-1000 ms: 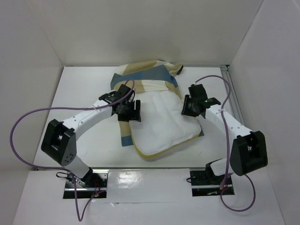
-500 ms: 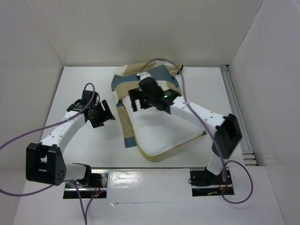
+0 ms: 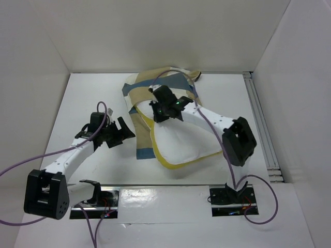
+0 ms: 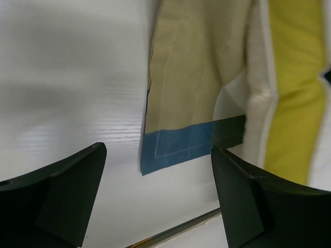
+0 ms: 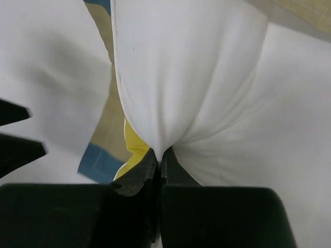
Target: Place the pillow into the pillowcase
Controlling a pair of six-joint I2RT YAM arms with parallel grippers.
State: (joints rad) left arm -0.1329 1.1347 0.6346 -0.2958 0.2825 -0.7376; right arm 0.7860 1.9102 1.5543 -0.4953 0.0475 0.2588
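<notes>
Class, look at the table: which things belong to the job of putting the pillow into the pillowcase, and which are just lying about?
Belong to the job:
pillow, pinched by the shut right gripper
pillowcase
left gripper, open beside the pillowcase

Just there:
purple cables
metal rail at the right edge of the table

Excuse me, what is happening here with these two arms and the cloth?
Two robot arms are working to put a pillow into a striped pillowcase. The right claw is shut on a pinch of the pillow's white fabric. The left claw is open and holds nothing, above the table near the pillowcase's blue-edged corner. Most of the pillow lies uncovered on the pillowcase, so the job is not done yet.
</notes>
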